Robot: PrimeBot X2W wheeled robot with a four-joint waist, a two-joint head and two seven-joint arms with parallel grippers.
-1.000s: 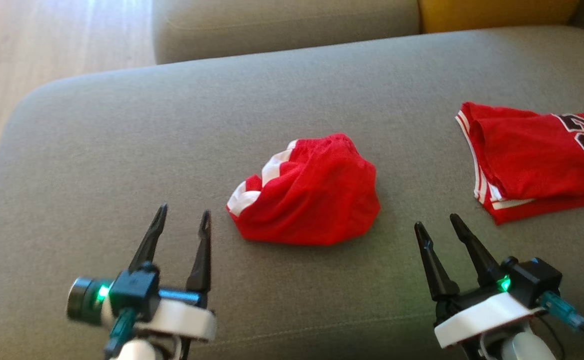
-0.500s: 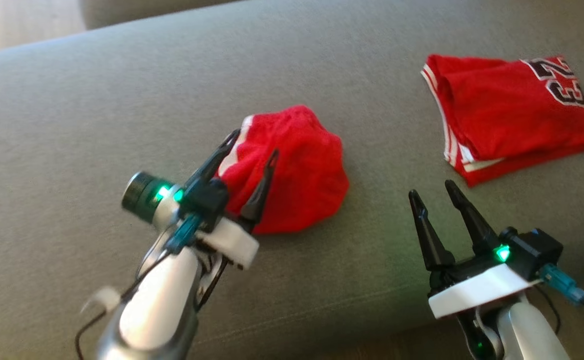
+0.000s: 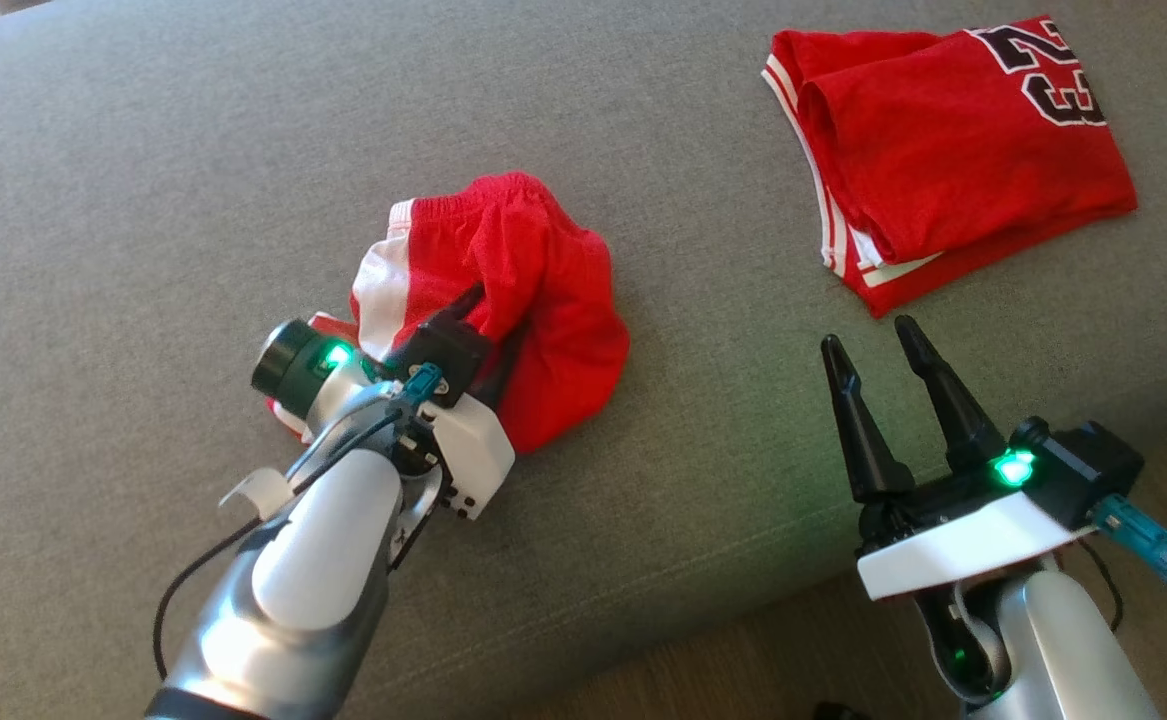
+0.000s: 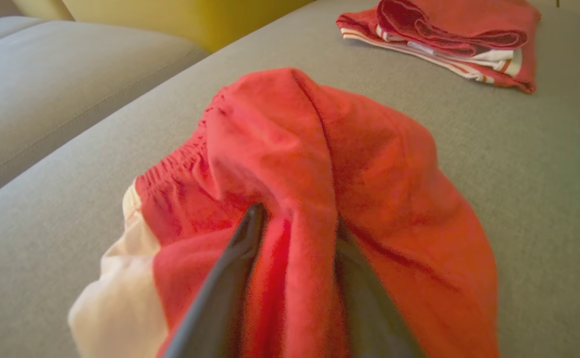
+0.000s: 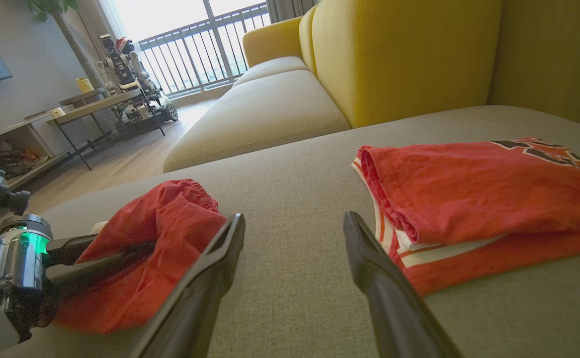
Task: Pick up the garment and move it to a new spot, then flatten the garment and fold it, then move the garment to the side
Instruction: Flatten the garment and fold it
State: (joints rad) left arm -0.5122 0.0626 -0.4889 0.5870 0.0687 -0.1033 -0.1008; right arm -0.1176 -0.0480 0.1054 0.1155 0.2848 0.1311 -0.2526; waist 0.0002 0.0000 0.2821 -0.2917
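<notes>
At the left gripper: dark fingers pushed into the garment, one each side of a raised fold of cloth. Closing, but not yet clamped on it, merely straddling it. Crumpled red heap, gathered elastic band along the top, white panel at its left edge, lying mid-cushion on the grey sofa seat. Well to the right, right gripper spread wide, holding nothing, above the seat near its front edge. Beyond it, folded red jersey with white trim and dark numerals.

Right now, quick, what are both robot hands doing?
Left gripper: fingers astride a fold of the red garment; closing, not yet clamped.
Right gripper: open, empty.
</notes>
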